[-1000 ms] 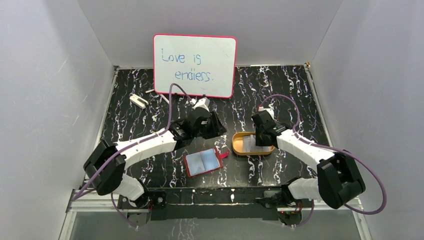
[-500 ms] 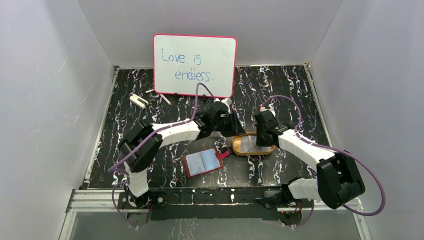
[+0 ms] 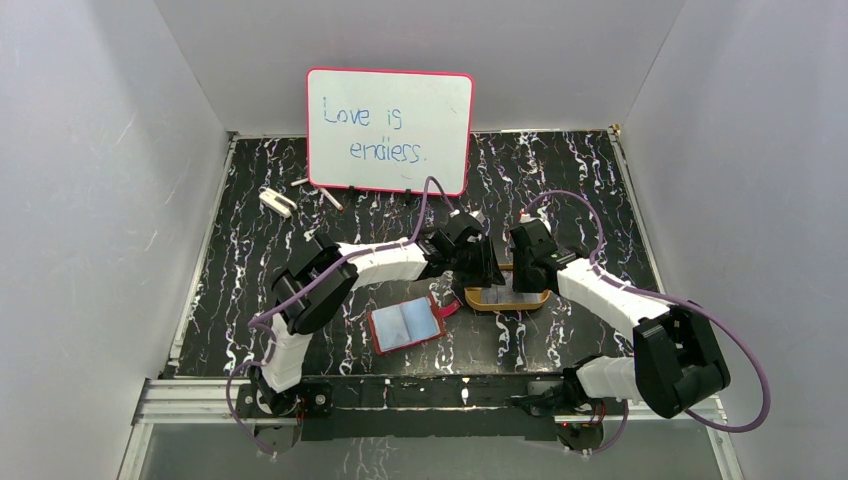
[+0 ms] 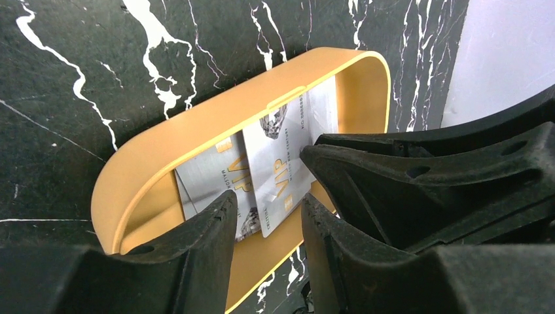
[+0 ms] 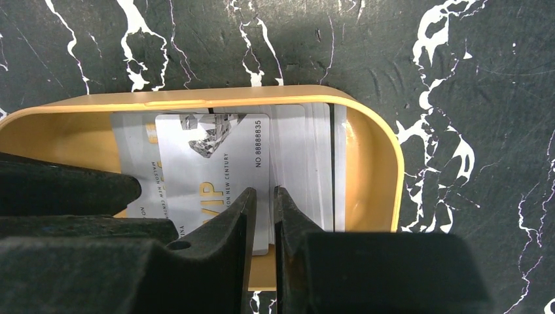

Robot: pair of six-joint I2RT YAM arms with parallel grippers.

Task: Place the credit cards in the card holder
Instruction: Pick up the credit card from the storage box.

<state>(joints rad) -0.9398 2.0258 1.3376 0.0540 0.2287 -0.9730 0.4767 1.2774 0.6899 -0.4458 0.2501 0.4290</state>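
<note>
Movement over the last second belongs mostly to the left arm. Its left gripper has swung away from the middle of the table, below the whiteboard. It now hangs at the left end of the orange tray, just beside the right gripper, which has stayed over that tray all the while.

We find the credit cards fanned in a loose stack inside the tray, silver with "VIP" print, and none is out yet. The card holder lies open on the table near the tray's left side but apart from it. It lies where it lay before, and we see no card on it.

The left jaws stand partly apart and grip nothing; a card corner shows through the gap, lower down. The right jaws are drawn to a narrow slit, and the long edge of the uppermost card runs straight into it. We cannot tell whether they pinch that edge or only straddle it.

We judge that the work is still at the first card and that the left arm has come to steady the tray or help raise the card. With both tools crowded over one small tray, their fingers could knock together or push the tray aside.
</note>
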